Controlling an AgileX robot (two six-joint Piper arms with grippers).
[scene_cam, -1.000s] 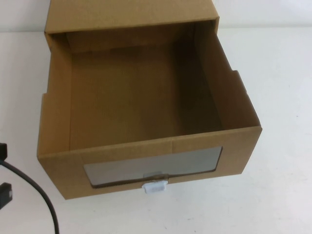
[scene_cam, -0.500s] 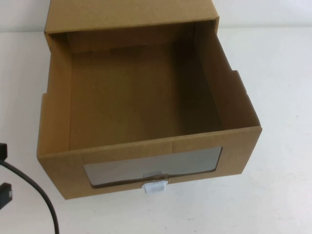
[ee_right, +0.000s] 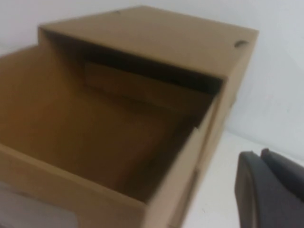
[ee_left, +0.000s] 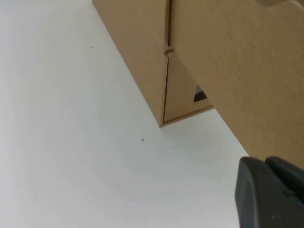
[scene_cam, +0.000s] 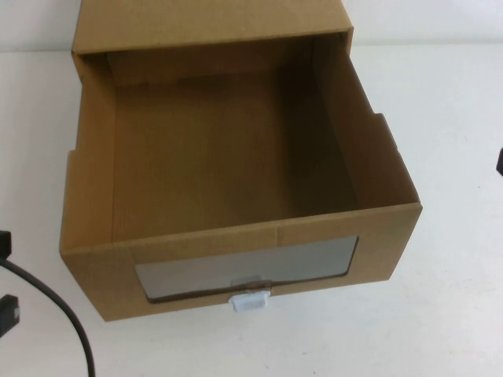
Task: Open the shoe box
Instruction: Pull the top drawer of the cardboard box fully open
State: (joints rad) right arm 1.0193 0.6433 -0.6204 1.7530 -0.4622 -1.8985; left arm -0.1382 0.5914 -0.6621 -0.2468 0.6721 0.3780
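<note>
The shoe box [scene_cam: 228, 165] filled mid-frame, drawer [scene_cam: 236, 232] slid out and empty: light, stiff cardboard, probably best pulled by its white tab [scene_cam: 250, 299]. Left gripper [ee_left: 265, 161] at lower left and right gripper [ee_right: 262, 156] at right edge sat clenched, empty.

The light is bright and even and seems to come from above. In the high view the white table [scene_cam: 456, 314] is almost washed out, with only a faint, soft shadow along the front of the shoe box [scene_cam: 86, 236]. The inside of the box is dimmer, and darkest under its cover [scene_cam: 212, 20] at the far end. Its front window [scene_cam: 299, 263] gives a dull grey sheen. The right wrist view is blurred all over; the left wrist view is sharper.
</note>
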